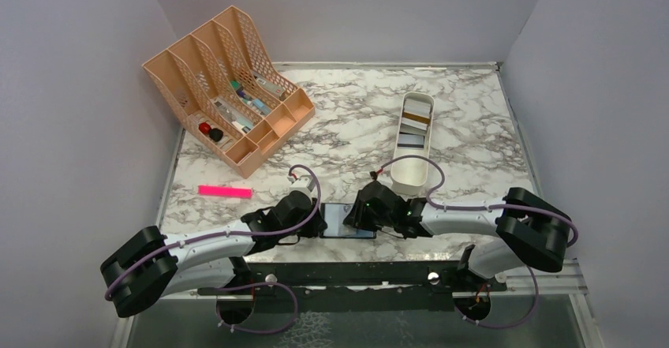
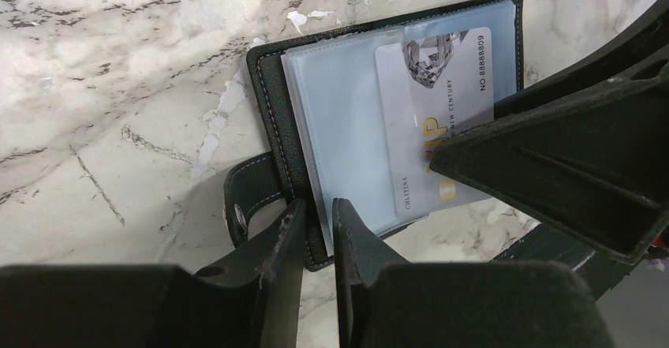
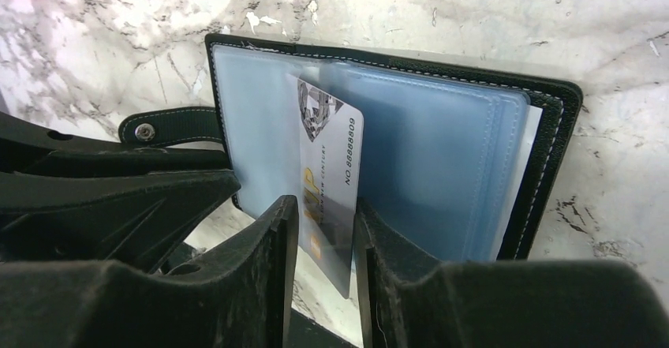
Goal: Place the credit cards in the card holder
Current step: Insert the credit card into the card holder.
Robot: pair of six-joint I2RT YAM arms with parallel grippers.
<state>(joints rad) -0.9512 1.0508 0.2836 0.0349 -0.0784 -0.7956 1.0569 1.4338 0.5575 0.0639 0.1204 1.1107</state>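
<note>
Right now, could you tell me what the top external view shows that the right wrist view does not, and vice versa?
Only the top external view shows the peach desk organizer and the white tray of spare credit cards. Only the right wrist view shows the silver card part-way into a clear sleeve, its near end between the fingers of the open right hand. Both show the open black card holder on the marble table.

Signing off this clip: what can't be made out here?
Top view: card holder half hidden beneath left gripper and right gripper.
Left wrist: white card's lower end, behind the right gripper's finger.
Right wrist: whether the jaws pinch it; fingers cover the contact.
Top view: cards in the white tray, too small to count.
</note>
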